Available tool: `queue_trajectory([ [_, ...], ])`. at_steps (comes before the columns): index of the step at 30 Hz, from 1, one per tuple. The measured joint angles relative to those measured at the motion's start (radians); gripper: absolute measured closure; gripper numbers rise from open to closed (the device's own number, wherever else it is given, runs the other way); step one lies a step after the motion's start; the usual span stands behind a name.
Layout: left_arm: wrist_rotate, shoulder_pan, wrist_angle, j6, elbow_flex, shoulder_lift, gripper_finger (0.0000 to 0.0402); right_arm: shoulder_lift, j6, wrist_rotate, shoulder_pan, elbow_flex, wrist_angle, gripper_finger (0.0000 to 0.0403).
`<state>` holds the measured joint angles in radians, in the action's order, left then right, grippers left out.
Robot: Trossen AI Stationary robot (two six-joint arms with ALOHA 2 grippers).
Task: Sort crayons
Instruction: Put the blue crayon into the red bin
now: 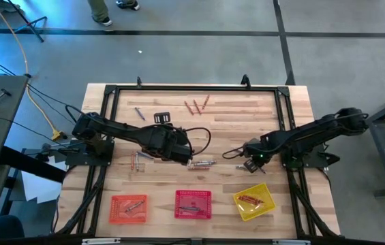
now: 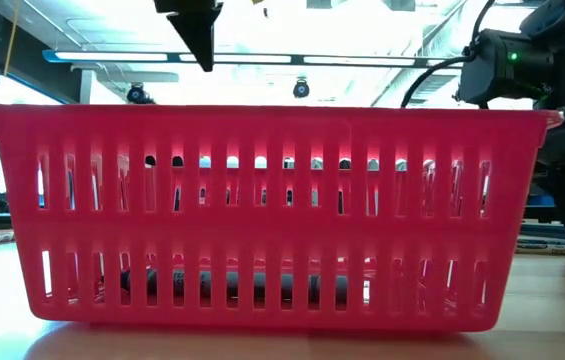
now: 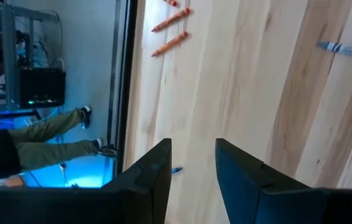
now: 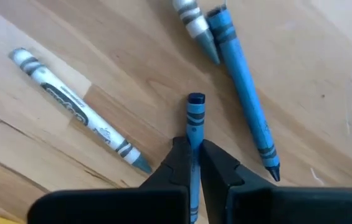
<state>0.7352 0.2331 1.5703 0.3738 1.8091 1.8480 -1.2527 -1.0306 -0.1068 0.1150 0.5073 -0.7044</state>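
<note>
Crayons lie scattered on the wooden table [image 1: 247,116]: three reddish-orange ones [image 1: 196,105] at the far side, a bluish one [image 1: 140,113] far left, grey ones [image 1: 202,163] in the middle. My right gripper [image 4: 193,155] points down right of centre [image 1: 249,163], shut on a blue crayon [image 4: 195,121]. Beside it lie another blue crayon [image 4: 245,93] and two grey ones [image 4: 76,109], [image 4: 195,28]. My left gripper [image 3: 193,171] hangs open above the table's middle [image 1: 178,151] with nothing between its fingers; the orange crayons [image 3: 171,31] show beyond it. My right gripper pinches the blue crayon's long sides [image 4: 194,142] between its two fingertips, coming from above and lying across it. The crayon's flat end [image 4: 195,99] sticks out past the fingers. Whether the crayon is clear of the table I cannot tell.
Three mesh baskets stand along the near edge: orange [image 1: 129,207], red [image 1: 193,204] and yellow [image 1: 253,201], each with crayons inside. The red basket [image 2: 262,215] fills the low view. A black frame [image 1: 178,88] borders the table. A person's legs [image 3: 57,134] show beyond the far edge.
</note>
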Motion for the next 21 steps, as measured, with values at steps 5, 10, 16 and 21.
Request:
queue_trajectory([
  [5, 0.007, 0.004, 0.001, 0.039, 0.0, -0.006, 0.0293, 0.033, 0.039, 0.04, -0.001, 0.045, -0.005, 0.04],
  [10, 0.007, 0.004, 0.0, 0.083, 0.0, -0.006, 0.0293, 0.035, 0.129, 0.096, 0.01, 0.148, -0.009, 0.0402],
  [16, 0.007, 0.022, 0.001, 0.137, 0.0, -0.006, 0.0293, 0.035, 0.249, 0.215, 0.053, 0.29, 0.007, 0.0402],
  [21, 0.012, 0.053, 0.001, 0.18, 0.0, -0.006, 0.0293, 0.035, 0.325, 0.292, 0.112, 0.34, 0.158, 0.0402],
])
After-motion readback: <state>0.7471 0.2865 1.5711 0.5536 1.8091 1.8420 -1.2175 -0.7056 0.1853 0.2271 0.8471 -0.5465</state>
